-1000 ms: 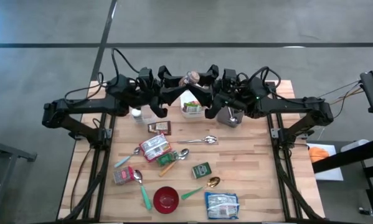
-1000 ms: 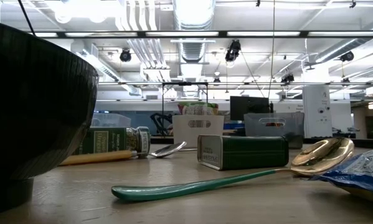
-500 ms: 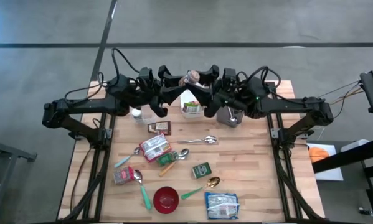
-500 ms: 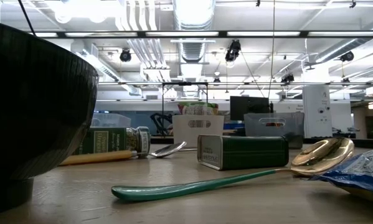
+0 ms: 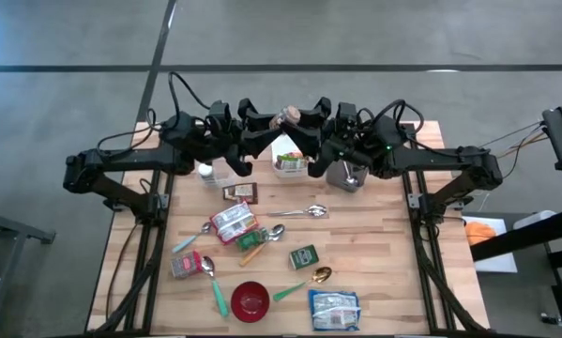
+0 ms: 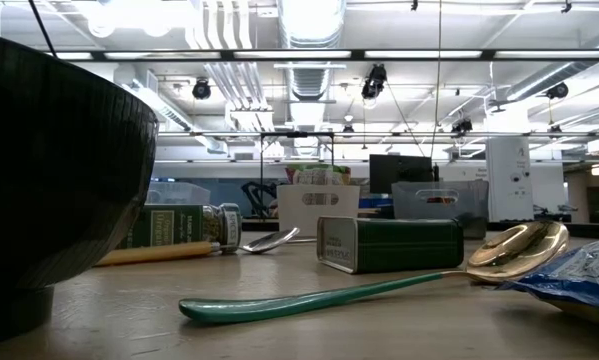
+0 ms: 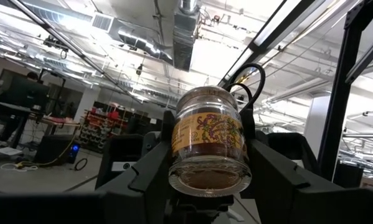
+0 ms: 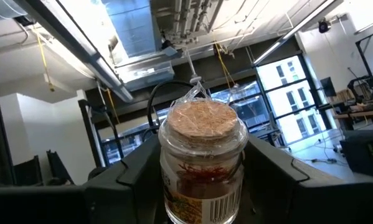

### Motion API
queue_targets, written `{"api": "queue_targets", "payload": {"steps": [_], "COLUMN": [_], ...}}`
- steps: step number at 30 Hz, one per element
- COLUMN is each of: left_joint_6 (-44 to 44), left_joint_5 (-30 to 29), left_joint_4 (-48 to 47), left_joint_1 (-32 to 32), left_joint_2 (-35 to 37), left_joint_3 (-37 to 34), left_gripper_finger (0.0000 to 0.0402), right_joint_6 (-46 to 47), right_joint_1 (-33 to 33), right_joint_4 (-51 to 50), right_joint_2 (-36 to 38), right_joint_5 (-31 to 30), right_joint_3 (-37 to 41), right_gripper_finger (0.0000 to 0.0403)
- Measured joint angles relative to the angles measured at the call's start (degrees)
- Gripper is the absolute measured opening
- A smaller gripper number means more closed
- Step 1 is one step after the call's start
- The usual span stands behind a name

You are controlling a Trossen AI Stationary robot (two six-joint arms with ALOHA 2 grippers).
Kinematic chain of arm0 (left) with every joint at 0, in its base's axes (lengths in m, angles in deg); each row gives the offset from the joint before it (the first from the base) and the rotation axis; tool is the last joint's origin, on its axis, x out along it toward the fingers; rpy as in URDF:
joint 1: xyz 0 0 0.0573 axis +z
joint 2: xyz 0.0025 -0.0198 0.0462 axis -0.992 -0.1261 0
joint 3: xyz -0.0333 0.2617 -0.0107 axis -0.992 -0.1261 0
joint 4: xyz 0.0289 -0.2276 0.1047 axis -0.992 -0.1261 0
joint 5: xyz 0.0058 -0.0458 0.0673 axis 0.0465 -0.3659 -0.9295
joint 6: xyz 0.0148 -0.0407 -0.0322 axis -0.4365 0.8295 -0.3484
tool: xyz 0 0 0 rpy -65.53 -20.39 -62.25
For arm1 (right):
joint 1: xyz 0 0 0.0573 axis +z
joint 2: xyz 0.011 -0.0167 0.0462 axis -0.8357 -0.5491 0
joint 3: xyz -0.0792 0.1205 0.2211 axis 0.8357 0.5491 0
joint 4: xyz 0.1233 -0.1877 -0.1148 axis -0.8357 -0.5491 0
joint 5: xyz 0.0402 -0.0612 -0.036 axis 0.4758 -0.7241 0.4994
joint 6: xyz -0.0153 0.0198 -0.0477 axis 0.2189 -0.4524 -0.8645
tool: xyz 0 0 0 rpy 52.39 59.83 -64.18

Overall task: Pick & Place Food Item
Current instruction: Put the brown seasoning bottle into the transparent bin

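1. Left arm up at the far edge of the counter (image 5: pixel 374 235), its left hand (image 5: pixel 274 130) raised well clear of the wood and meeting the other hand in the middle!
2. And there it was: the jar (image 5: pixel 289 117), a small glass one with a cork stopper, held aloft between the two hands, above the white box (image 5: pixel 290 165) of packets.
3. From the left wrist, the jar (image 7: pixel 209 148) showed its base and patterned label, and the left hand's fingers (image 7: pixel 150 171) were pinching it on both sides.
4. From the right wrist, the cork top faced the camera, plastic wrap twisted over it, and the right hand's fingers (image 8: pixel 270 163) sat against the glass, pressed onto the jar (image 8: pixel 203 158) too.
5. Right hand (image 5: pixel 306 130) came in from the right, level with its partner.
6. Down on the counter lay a red bowl (image 5: pixel 250 300), a green tin (image 5: pixel 304 256), a gold spoon (image 5: pixel 321 275) with a green handle, and a blue packet (image 5: pixel 334 310) at the near right.
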Motion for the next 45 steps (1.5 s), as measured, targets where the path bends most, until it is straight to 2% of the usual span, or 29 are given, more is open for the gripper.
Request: {"api": "queue_targets", "payload": {"steps": [5, 13, 18, 27, 35, 42, 45], "left_joint_6": [0.0, 0.2, 1.8, 1.8, 2.8, 18.7, 21.4], "left_joint_5": [0.2, 0.2, 0.0, -0.1, -1.6, -4.5, -4.4], "left_joint_4": [-1.3, -4.5, -8.2, -15.9, -18.7, -28.2, -32.4], "left_joint_1": [0.0, 0.0, 0.0, 0.6, 1.1, 3.2, 3.6], "left_joint_2": [0.0, 0.0, 0.2, 2.8, 4.7, 6.5, 6.6], "left_joint_3": [0.0, 0.0, 0.0, -0.1, 0.0, 0.1, 0.0], "left_gripper_finger": [0.0173, 0.0309, 0.0351, 0.0362, 0.0363, 0.0363, 0.0363], "right_joint_6": [-0.7, -5.8, -8.4, -10.2, -11.9, -16.9, -18.4], "right_joint_1": [0.0, 0.0, 0.0, -0.1, -0.1, -0.2, -0.1], "right_joint_4": [-1.3, -8.4, -13.5, -23.8, -31.6, -42.7, -48.0], "right_joint_2": [0.1, 1.0, 2.3, 3.7, 3.3, 2.9, 2.4], "right_joint_5": [0.2, 1.8, 2.0, 1.3, 0.0, -8.4, -11.8], "right_joint_3": [0.0, -0.2, -0.2, -1.8, -3.2, -3.1, -3.2], "right_gripper_finger": [0.0181, 0.0181, 0.0181, 0.0181, 0.0181, 0.0181, 0.0181]}}
